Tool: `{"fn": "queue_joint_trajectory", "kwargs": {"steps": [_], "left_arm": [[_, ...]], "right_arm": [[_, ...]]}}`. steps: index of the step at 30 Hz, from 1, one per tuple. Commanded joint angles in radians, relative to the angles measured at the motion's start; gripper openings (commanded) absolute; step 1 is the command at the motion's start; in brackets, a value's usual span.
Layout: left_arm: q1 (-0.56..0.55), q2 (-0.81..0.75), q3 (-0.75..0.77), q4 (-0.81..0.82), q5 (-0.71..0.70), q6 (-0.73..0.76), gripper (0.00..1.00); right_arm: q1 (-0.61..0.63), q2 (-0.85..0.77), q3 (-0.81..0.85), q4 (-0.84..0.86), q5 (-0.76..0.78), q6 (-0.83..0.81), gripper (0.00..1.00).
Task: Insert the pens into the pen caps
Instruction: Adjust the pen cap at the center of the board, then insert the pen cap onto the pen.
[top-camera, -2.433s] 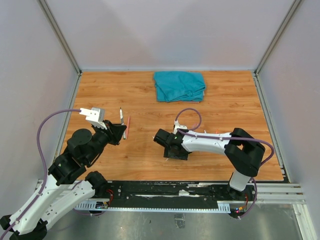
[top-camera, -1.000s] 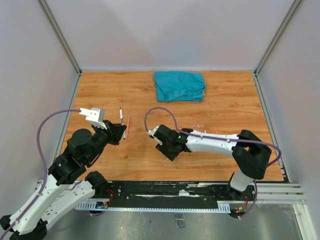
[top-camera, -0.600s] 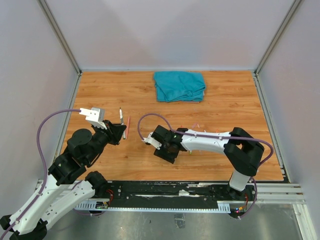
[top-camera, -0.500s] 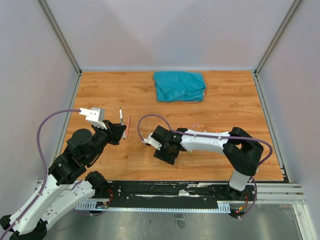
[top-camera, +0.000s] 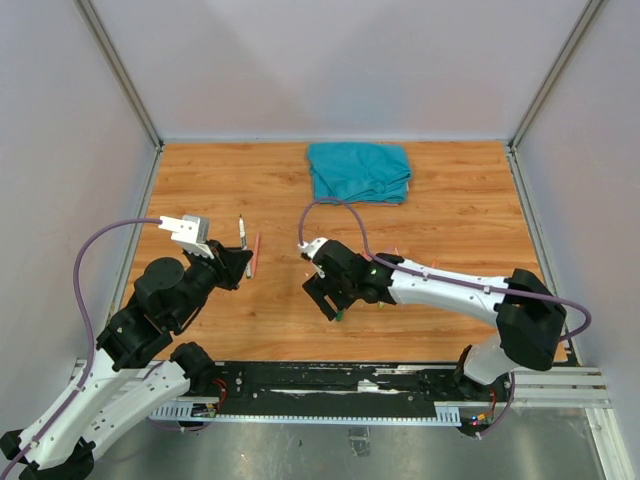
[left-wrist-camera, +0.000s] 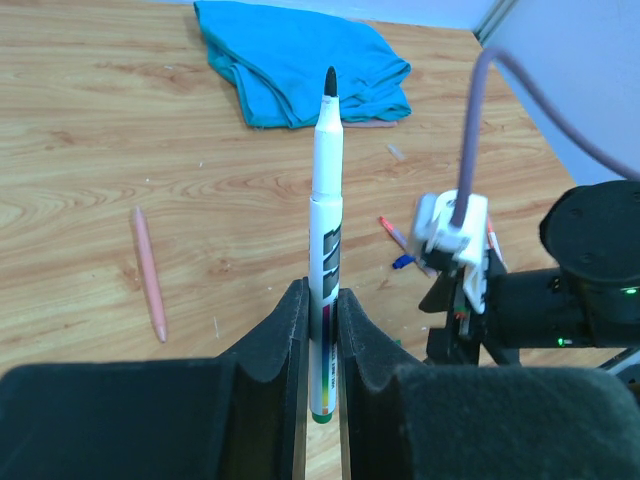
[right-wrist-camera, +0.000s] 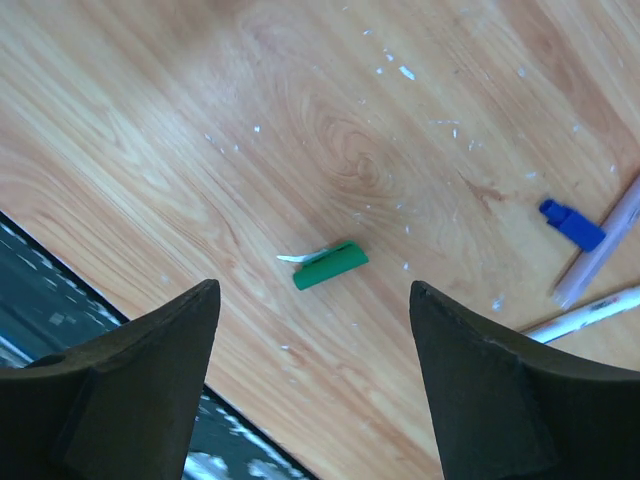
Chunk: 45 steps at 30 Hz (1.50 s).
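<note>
Saw the left claw (left-wrist-camera: 320, 300) pinching a white pen (left-wrist-camera: 327, 180) by its lower barrel, with the bare dark tip uppermost in the wrist view. Noted a green end below the fingers and a label band with dark blocks and a thin many-coloured stripe. Could not read any writing on it. Found a pink pen (left-wrist-camera: 148, 272) lying flat on the tabletop (left-wrist-camera: 120, 160), left of the held one and apart from it. Saw a teal cloth (left-wrist-camera: 300, 60) bunched at the far side.

Saw the right claw (right-wrist-camera: 312, 300) spread wide and empty above the tabletop. Found a green cap (right-wrist-camera: 330, 266) lying on its side in line with that gap. Noted it as short and tube-shaped, with a small white sliver touching its left end. Spotted a blue cap (right-wrist-camera: 572, 224) further right, just beside the end of a pale pen (right-wrist-camera: 605, 240). Found a second white pen (right-wrist-camera: 585, 313) lying close below that one. Made out dark print on its barrel, too small to read.
</note>
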<state>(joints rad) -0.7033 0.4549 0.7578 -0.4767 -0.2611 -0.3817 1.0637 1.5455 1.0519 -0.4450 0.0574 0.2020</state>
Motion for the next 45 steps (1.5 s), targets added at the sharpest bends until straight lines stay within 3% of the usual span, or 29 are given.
{"fn": "queue_joint_trajectory", "kwargs": {"steps": [1, 7, 13, 18, 32, 40, 45], "left_arm": [[0.002, -0.01, -0.006, 0.014, -0.006, 0.012, 0.01], [0.002, -0.009, -0.005, 0.015, -0.004, 0.012, 0.0], [0.002, -0.012, -0.008, 0.017, -0.004, 0.011, 0.01], [0.002, -0.005, -0.007, 0.018, 0.002, 0.013, 0.01], [0.002, -0.011, -0.009, 0.018, -0.001, 0.011, 0.01], [0.002, -0.01, -0.009, 0.019, 0.0, 0.013, 0.0], [0.002, -0.009, -0.009, 0.019, 0.002, 0.014, 0.01]], "right_arm": [[-0.011, -0.05, -0.053, 0.029, 0.085, 0.416, 0.77], [-0.011, -0.064, -0.101, 0.01, 0.145, 0.766, 0.76], [-0.011, -0.015, -0.032, -0.137, 0.209, 0.935, 0.76], [-0.011, 0.052, 0.032, -0.227, 0.212, 0.968, 0.76], [-0.016, 0.086, 0.018, -0.205, 0.2, 1.033, 0.74], [-0.017, 0.106, 0.01, -0.196, 0.198, 1.054, 0.66], [-0.023, 0.129, 0.014, -0.186, 0.194, 1.055, 0.56]]}}
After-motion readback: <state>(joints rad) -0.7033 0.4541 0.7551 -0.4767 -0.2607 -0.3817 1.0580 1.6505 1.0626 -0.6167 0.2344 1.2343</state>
